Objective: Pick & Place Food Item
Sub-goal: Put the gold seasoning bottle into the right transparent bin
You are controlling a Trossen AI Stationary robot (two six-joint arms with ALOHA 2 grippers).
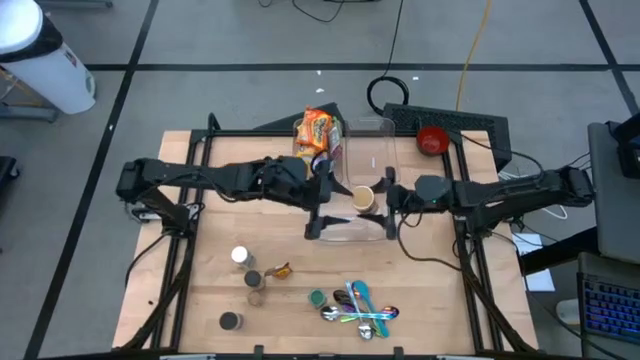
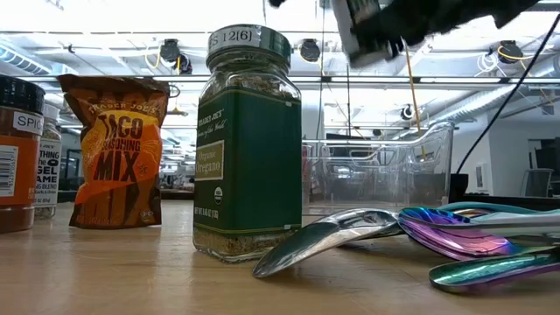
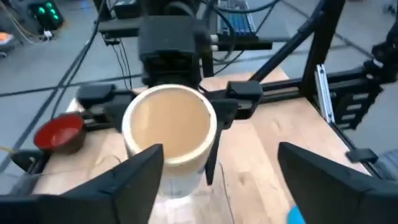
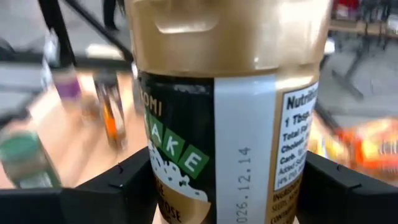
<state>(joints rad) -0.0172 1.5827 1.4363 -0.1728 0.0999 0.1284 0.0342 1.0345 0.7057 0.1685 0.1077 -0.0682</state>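
Observation:
A jar [image 1: 363, 197] with a tan lid and a green-and-black label [image 4: 186, 155] stands upright in the air over the clear plastic bin [image 1: 368, 128] at mid table. My right gripper [image 1: 378, 200] comes in from the table's right and is shut on the jar. My left gripper [image 1: 330, 193] faces it from the left with its fingers [image 3: 143, 174] open. In the left wrist view the jar's lid [image 3: 169, 124] sits just beyond those fingers, with the right arm's fingers at either side of it. My right gripper pinches the jar's body [image 4: 292, 186] between its two fingers [image 4: 339, 186], which stand on opposite sides below the lid. They come in nearly level from the table's right. The jar stays upright, lifted clear above the bin. My left gripper: one finger overlaps the jar's side [image 3: 155, 165]; whether it touches, I cannot tell.
An orange snack bag [image 1: 316, 130] lies at the bin's far left corner and a red bowl [image 1: 432, 140] at the far right. On the near side are spice jars [image 1: 240, 257], an oregano jar [image 2: 248, 144], a taco mix packet [image 2: 114, 149] and several spoons [image 1: 362, 308].

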